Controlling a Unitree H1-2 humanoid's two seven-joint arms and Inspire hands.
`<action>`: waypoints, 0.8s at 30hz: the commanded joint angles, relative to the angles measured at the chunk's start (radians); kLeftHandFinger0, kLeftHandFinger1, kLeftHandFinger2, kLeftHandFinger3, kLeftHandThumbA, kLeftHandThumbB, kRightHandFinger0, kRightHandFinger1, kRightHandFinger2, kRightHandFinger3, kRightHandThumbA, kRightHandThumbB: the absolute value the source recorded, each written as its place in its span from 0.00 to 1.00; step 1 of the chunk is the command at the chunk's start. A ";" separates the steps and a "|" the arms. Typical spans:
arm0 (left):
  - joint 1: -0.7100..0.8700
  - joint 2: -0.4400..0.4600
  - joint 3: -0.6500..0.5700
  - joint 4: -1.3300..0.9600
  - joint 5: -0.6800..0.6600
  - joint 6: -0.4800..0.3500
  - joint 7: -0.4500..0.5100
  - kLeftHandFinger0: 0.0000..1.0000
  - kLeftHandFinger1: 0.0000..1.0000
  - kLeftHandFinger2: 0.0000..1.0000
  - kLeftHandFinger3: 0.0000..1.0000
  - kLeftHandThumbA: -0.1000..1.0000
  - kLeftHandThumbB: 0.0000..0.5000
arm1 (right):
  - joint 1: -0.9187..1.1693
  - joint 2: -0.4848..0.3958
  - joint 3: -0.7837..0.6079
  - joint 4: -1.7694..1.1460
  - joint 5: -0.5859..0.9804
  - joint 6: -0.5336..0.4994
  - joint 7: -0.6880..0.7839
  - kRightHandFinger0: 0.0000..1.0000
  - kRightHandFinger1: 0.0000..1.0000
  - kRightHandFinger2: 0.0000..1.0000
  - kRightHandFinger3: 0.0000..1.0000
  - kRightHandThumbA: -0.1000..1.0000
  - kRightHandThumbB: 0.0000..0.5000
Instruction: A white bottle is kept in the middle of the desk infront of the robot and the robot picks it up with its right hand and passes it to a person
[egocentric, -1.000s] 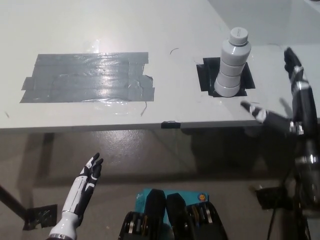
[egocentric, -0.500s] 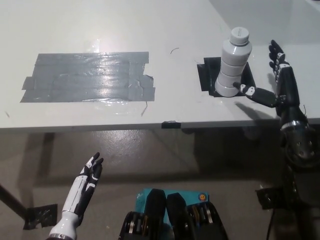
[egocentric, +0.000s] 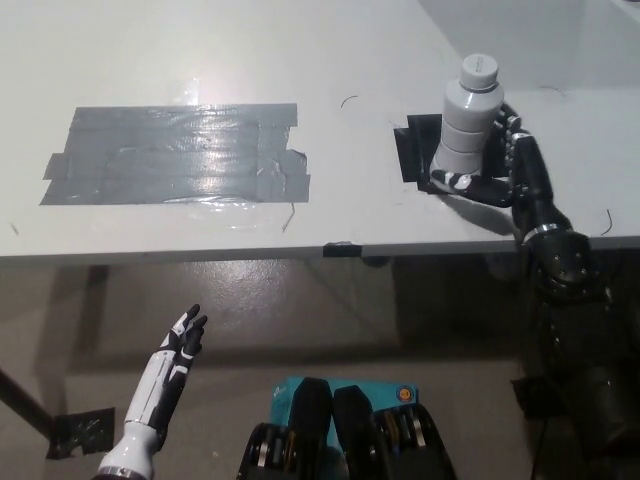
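Head view, steeply down. Pale grey surface (egocentric: 300, 50) across the upper part of the picture, front edge running left to right just below the middle. Large patch of grey tape strips (egocentric: 175, 153) stuck flat on the left part of the surface, glossy with glare. Black right arm (egocentric: 565, 300) up from the lower right, over the surface edge. Black tape square (egocentric: 412, 150) on the right part of the surface, near the front edge. White bottle (egocentric: 465, 125) upright on that square, ribbed body, capped top. Black right hand (egocentric: 505, 165) open around the lower half of the white bottle from its right side, thumb across the near side at the base, fingers (egocentric: 512, 125) extended along the right side; not closed on the bottle, bottle base on the square as far as can be seen. White left hand (egocentric: 180, 345) low at the lower left, below the surface edge, empty, fingers spread apart and pointing up. Small black tab (egocentric: 342, 248) on the front edge of the surface.
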 joint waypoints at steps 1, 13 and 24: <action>-0.014 0.005 0.004 -0.029 0.005 -0.028 0.007 1.00 1.00 1.00 1.00 0.97 0.00 | -0.100 -0.008 0.021 0.080 -0.014 -0.047 -0.046 1.00 1.00 1.00 1.00 1.00 0.84; -0.014 0.004 0.007 -0.031 -0.004 -0.035 0.005 1.00 1.00 1.00 1.00 0.96 0.00 | -0.223 -0.019 0.024 0.331 0.009 -0.065 -0.061 1.00 1.00 1.00 1.00 1.00 0.87; -0.026 0.007 0.002 -0.035 0.009 -0.025 0.006 1.00 1.00 1.00 1.00 0.97 0.00 | -0.305 0.003 -0.063 0.403 0.061 -0.188 -0.212 0.05 0.15 0.28 0.25 0.09 0.51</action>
